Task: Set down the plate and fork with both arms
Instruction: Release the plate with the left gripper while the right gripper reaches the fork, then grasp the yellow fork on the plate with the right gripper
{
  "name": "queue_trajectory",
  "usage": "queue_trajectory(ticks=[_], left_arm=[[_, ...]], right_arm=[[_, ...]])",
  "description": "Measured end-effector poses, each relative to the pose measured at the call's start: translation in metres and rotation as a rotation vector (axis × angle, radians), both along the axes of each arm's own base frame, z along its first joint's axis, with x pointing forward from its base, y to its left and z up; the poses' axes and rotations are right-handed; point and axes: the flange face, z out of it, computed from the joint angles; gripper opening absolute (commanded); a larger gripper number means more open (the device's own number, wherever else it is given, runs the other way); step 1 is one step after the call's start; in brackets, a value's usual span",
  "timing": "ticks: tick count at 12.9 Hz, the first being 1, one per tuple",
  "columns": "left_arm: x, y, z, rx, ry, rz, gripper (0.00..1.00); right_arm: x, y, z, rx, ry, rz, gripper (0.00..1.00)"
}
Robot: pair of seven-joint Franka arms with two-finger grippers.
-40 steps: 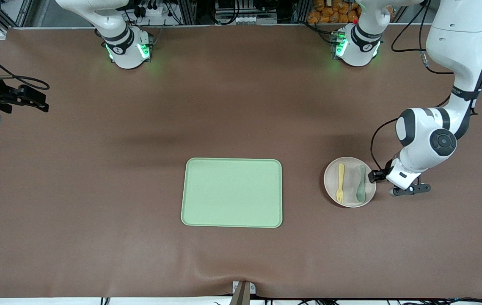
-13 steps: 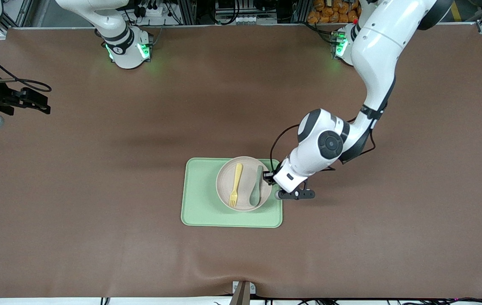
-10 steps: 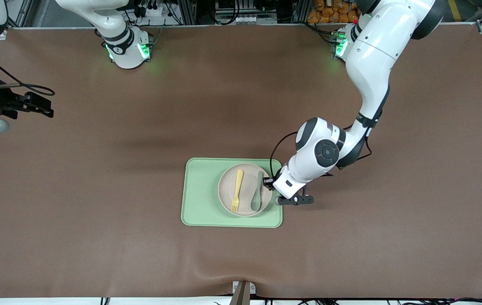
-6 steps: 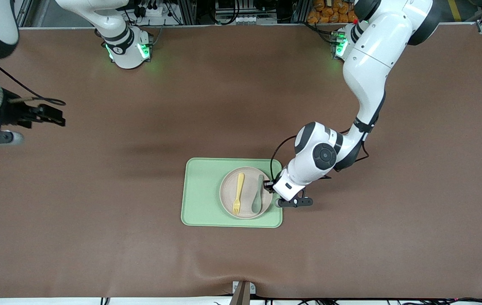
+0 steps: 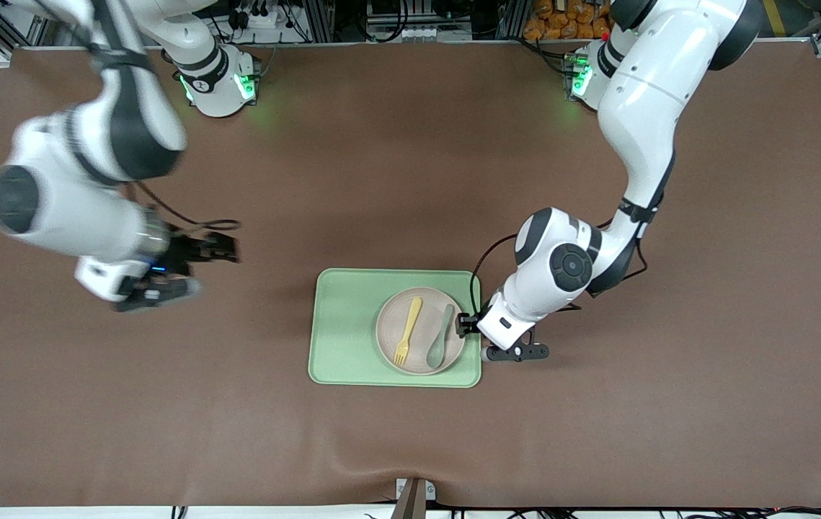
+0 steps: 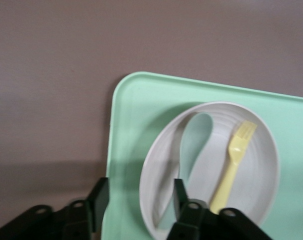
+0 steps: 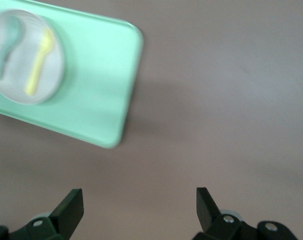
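The pale beige-pink plate (image 5: 385, 328) lies on the light-green tray (image 5: 345, 331), at the tray's end toward the left arm. The yellow fork (image 5: 407, 331) lies on the plate beside a grey-green spoon (image 5: 438, 339). My left gripper (image 5: 462, 324) is above the plate's edge, opening and rising, clear of the rim. The left wrist view shows the plate (image 6: 261, 170), fork (image 6: 234, 165) and the gripper (image 6: 139, 197). My right gripper (image 5: 226, 249) is open and empty over bare table, toward the right arm's end from the tray. In the right wrist view it (image 7: 137, 205) faces the tray (image 7: 101, 75), plate (image 7: 51, 75) and fork (image 7: 39, 62).
The tray's half toward the right arm is bare green surface. Brown table mat (image 5: 410, 447) lies all around. The left arm's elbow (image 5: 561, 259) hangs over the table beside the tray. The spoon shows in the left wrist view (image 6: 194, 145).
The left gripper carried the plate with fork and spoon from the table onto the tray, lowered it and opened. The right arm swung in from the table's edge toward the tray.
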Motion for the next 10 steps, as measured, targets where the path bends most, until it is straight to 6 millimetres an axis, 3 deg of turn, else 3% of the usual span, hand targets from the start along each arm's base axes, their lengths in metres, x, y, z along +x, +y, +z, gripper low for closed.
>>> queue_trajectory(ticks=[2,4,5,7,10], left_arm=[[0.002,0.024,0.079,0.058,0.005,-0.019,1.0],[-0.004,0.079,0.163,0.121,0.039,0.006,1.0],[-0.012,0.108,0.201,0.142,0.055,0.013,1.0],[-0.033,0.152,0.261,0.174,0.071,0.004,1.0],[-0.059,0.192,0.313,0.214,0.068,0.025,1.0]], right_arm=[[0.002,0.085,-0.041,0.009,-0.068,0.024,1.0],[0.02,0.143,-0.09,0.033,-0.153,0.0,1.0],[0.028,0.162,-0.115,0.043,-0.183,-0.017,1.0],[0.037,0.178,-0.161,0.05,-0.212,-0.053,1.0],[0.025,0.216,-0.199,0.06,-0.199,-0.157,1.0]])
